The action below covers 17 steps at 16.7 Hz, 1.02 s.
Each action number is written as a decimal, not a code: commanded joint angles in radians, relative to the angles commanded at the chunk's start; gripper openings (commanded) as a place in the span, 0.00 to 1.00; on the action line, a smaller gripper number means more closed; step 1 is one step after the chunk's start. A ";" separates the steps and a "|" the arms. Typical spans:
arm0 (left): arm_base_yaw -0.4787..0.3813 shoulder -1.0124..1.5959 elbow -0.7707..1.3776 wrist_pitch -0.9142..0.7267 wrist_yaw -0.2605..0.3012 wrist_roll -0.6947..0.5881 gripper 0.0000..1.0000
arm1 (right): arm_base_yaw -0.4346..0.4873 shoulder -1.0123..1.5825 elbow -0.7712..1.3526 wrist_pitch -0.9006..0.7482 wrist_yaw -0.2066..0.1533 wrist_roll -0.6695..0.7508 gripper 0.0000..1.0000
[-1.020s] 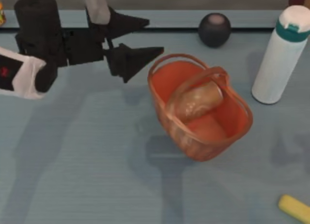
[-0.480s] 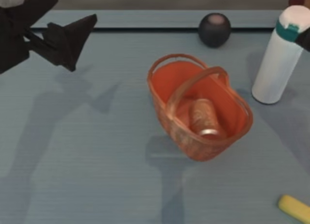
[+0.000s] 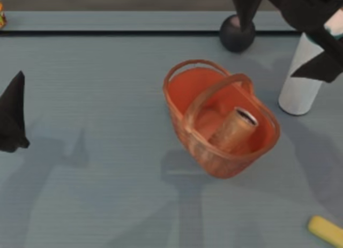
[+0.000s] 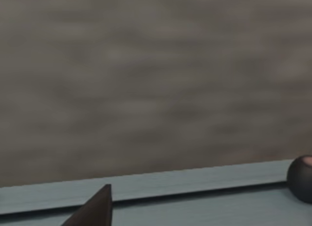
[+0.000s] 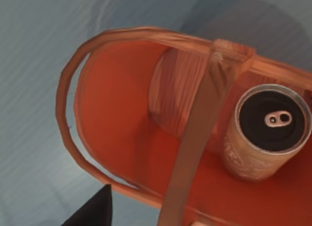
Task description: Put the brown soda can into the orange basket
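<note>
- One brown soda can (image 3: 235,130), and it's inside the one orange basket (image 3: 177,106), leaning tilted against the basket's right-hand wall with its dark silver-rimmed top (image 5: 274,119) pointing up.
- The basket's arched handle (image 5: 202,123) crosses just beside the can in the right wrist view.
- One dark ball (image 3: 236,35) near the far edge, one tall white bottle (image 3: 298,82) to the basket's right, one yellow object (image 3: 326,230) at the near right corner.
- Left gripper (image 3: 13,122): at the table's left edge, holding nothing; only one dark finger shows, so I can't tell how its fingers are set.
- Right gripper (image 3: 289,36): up over the far right, above the ball and bottle, fingers spread wide and empty.
- The blue-grey table (image 3: 96,194) is faintly striped, with soft arm shadows.
- Beyond the table's far edge is a blurred grey-brown backdrop (image 4: 156,74), possibly floor.
</note>
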 joint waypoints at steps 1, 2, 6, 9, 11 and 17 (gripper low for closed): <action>0.009 -0.082 -0.045 -0.032 -0.043 0.007 1.00 | 0.018 0.082 0.086 -0.058 0.003 0.056 1.00; 0.017 -0.158 -0.089 -0.063 -0.084 0.015 1.00 | 0.036 0.160 0.168 -0.113 0.006 0.109 1.00; 0.041 -0.386 -0.236 -0.162 -0.215 0.044 1.00 | 0.092 0.410 0.427 -0.288 0.014 0.278 1.00; 0.050 -0.471 -0.298 -0.202 -0.269 0.057 1.00 | 0.115 0.514 0.535 -0.362 0.018 0.349 1.00; 0.051 -0.487 -0.309 -0.209 -0.279 0.059 1.00 | 0.119 0.532 0.553 -0.374 0.019 0.361 1.00; 0.051 -0.487 -0.309 -0.209 -0.279 0.059 1.00 | 0.116 0.526 0.533 -0.359 0.019 0.358 1.00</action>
